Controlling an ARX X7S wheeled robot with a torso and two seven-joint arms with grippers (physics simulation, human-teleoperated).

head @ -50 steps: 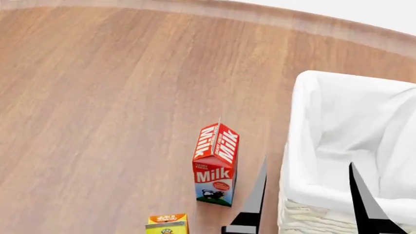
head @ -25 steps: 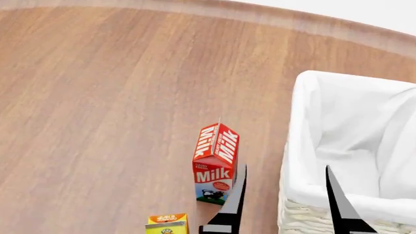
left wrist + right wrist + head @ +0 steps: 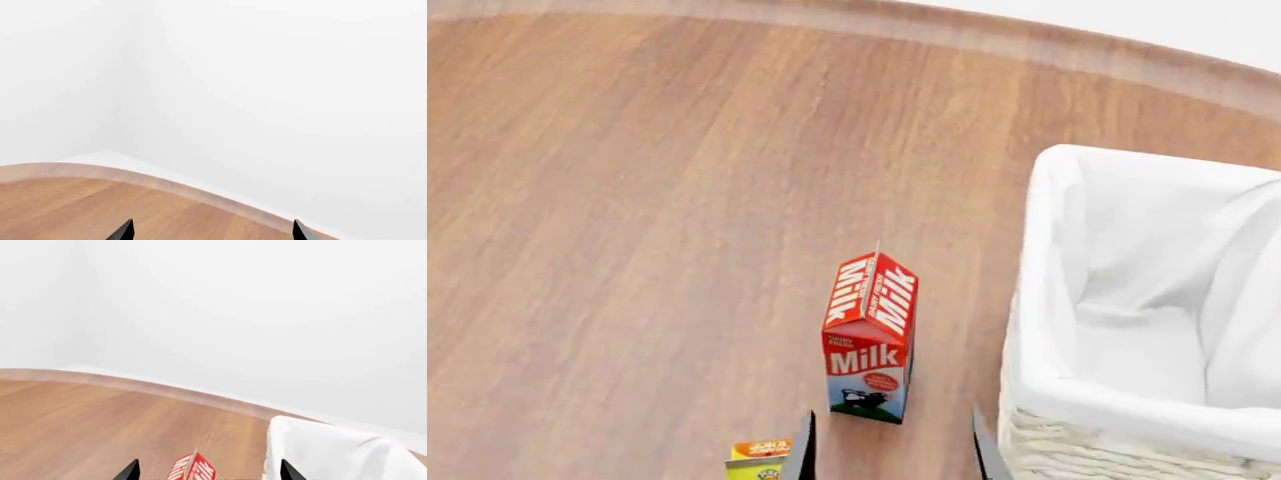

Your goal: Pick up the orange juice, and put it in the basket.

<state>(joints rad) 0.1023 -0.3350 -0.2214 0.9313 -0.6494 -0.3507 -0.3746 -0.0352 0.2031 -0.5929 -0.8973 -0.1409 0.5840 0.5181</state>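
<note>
Nearest you, the orange juice (image 3: 767, 462) stands on the counter (image 3: 627, 250) at the very bottom edge of the head view, only its upper part showing, just in front of the Milk carton (image 3: 870, 335) and to that carton's left. It is apart from everything, upright as far as you can tell, and not yet gripped.

Your right gripper (image 3: 892, 448) shows as two dark tips just in front of the Milk carton, one beside the juice, the other toward the basket (image 3: 1054, 445). The jaws stand wide apart, holding nothing; its wrist camera looks level across the counter, so the gripper points forward rather than down (a side approach, I'd judge).

The left gripper (image 3: 212, 232) is likewise spread and empty, looking toward the counter's far rim; the head view does not show it.

The basket sits right of the Milk carton, reaching farther back, its liner open.
</note>
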